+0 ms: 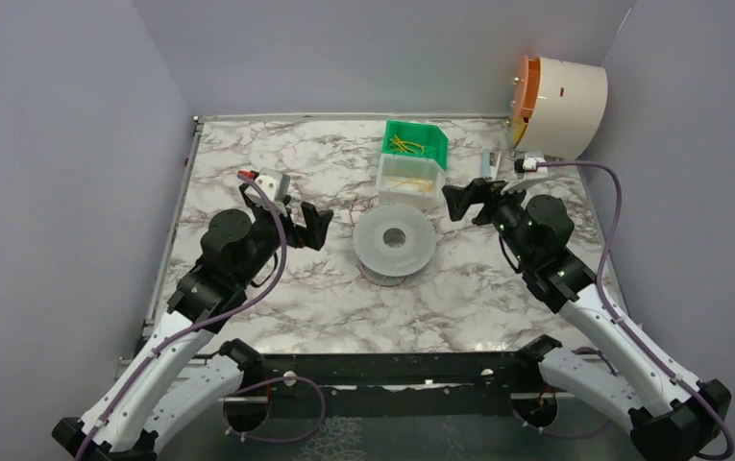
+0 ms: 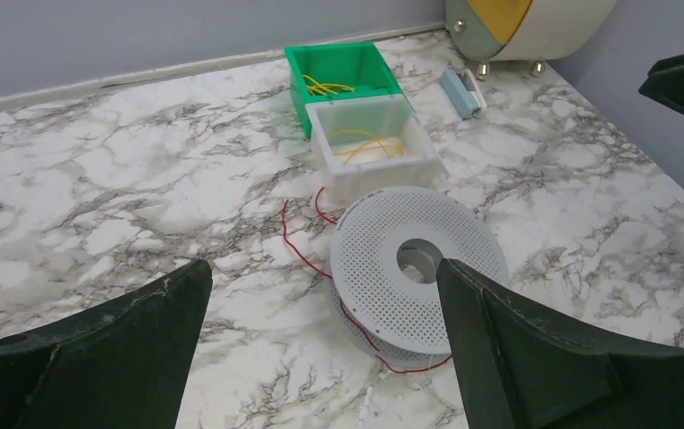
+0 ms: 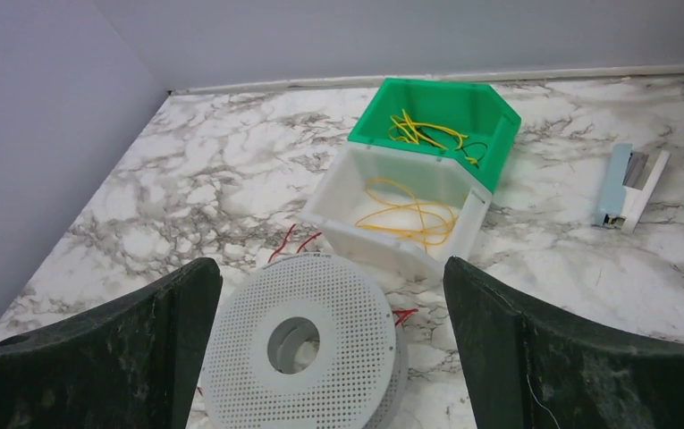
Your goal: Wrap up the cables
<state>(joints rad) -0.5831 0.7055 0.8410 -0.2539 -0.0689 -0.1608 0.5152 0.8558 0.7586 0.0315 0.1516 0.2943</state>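
We log: left gripper (image 1: 311, 227) wide open, empty; right gripper (image 1: 467, 201) wide open, empty; red cable (image 2: 307, 255) beside spool (image 1: 394, 242); yellow cables (image 3: 409, 214) in white bin (image 3: 338, 201).

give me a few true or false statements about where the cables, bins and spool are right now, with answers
1. The green bin holds yellow cables. True.
2. The white bin is empty. False: a loop of yellow cable lies in it.
3. A red cable lies on the table beside the perforated spool. True.
4. The left gripper is shut on the red cable. False: its jaws are open and hold nothing.
5. The spool stands upright on its edge. False: it lies flat on the table.
6. The right gripper is open, to the right of the spool. True.
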